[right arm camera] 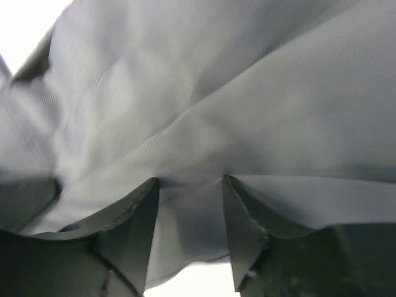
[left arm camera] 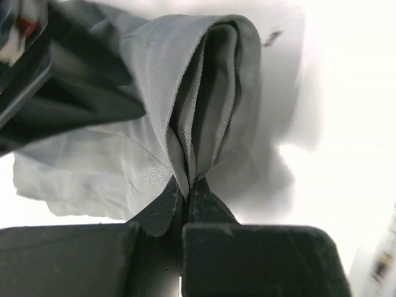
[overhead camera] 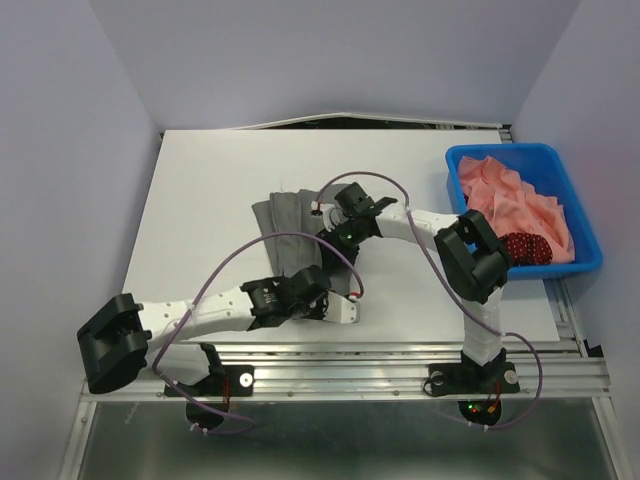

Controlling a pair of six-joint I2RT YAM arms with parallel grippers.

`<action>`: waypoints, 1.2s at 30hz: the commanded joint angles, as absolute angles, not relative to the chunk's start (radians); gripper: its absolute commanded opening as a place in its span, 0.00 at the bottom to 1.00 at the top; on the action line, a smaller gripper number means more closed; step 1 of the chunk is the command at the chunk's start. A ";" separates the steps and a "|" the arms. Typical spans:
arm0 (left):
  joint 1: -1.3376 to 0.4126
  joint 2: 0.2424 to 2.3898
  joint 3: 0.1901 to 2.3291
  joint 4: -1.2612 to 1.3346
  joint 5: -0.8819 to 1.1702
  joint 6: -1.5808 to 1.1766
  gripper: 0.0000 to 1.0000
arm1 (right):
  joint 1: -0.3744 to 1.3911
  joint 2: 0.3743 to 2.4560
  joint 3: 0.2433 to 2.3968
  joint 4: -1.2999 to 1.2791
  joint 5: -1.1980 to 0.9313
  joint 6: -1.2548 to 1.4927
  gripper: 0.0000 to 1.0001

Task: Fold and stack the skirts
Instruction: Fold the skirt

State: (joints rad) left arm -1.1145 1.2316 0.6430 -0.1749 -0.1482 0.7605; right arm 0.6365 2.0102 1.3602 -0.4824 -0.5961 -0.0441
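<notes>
The dark grey skirt (overhead camera: 283,226) lies rumpled in the middle of the white table (overhead camera: 220,180). My left gripper (overhead camera: 312,284) is at its near edge; in the left wrist view it (left arm camera: 187,180) is shut on a bunched fold of the grey skirt (left arm camera: 210,86). My right gripper (overhead camera: 336,234) is down on the skirt's right part; in the right wrist view it (right arm camera: 189,180) is open, both fingertips pressing into the grey cloth (right arm camera: 204,93). The dark red polka-dot skirt (overhead camera: 526,247) lies in the blue bin (overhead camera: 590,240) at the right.
The blue bin also holds a crumpled pink cloth (overhead camera: 520,195). Purple cables loop over both arms above the table. A metal rail (overhead camera: 380,372) runs along the near edge by the arm bases.
</notes>
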 commanded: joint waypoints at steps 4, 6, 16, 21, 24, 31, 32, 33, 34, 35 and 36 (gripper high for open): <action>-1.115 1.154 0.748 -0.501 0.203 0.732 0.00 | 0.615 1.970 1.635 -0.531 -0.404 -0.052 0.61; -1.114 1.149 0.781 -0.561 0.244 0.726 0.00 | 0.588 1.999 1.732 -0.531 -0.373 -0.072 0.64; -1.114 1.189 0.945 -0.764 0.454 0.686 0.00 | 0.540 2.268 1.977 -0.528 -0.344 -0.123 0.63; -1.091 1.232 1.049 -0.865 0.541 0.701 0.00 | 0.540 2.332 1.924 -0.544 -0.409 -0.135 0.53; -1.057 1.241 1.121 -0.900 0.561 0.716 0.00 | 0.551 2.347 1.856 -0.584 -0.512 -0.130 0.40; -0.960 1.368 1.319 -1.003 0.532 0.801 0.00 | 0.600 2.263 1.625 -0.511 -0.638 -0.071 0.25; -0.939 1.387 1.340 -1.009 0.523 0.811 0.00 | 0.613 2.257 1.611 -0.503 -0.650 -0.066 0.25; -0.930 1.403 1.377 -1.009 0.515 0.831 0.00 | 0.627 2.250 1.591 -0.497 -0.661 -0.061 0.25; -0.920 1.439 1.394 -1.009 0.499 0.844 0.00 | 0.637 2.247 1.583 -0.494 -0.672 -0.058 0.25; -0.911 1.456 1.411 -1.008 0.488 0.853 0.00 | 0.637 2.244 1.579 -0.491 -0.676 -0.055 0.24; -0.893 1.491 1.439 -0.997 0.465 0.871 0.00 | 0.650 2.241 1.569 -0.488 -0.686 -0.051 0.24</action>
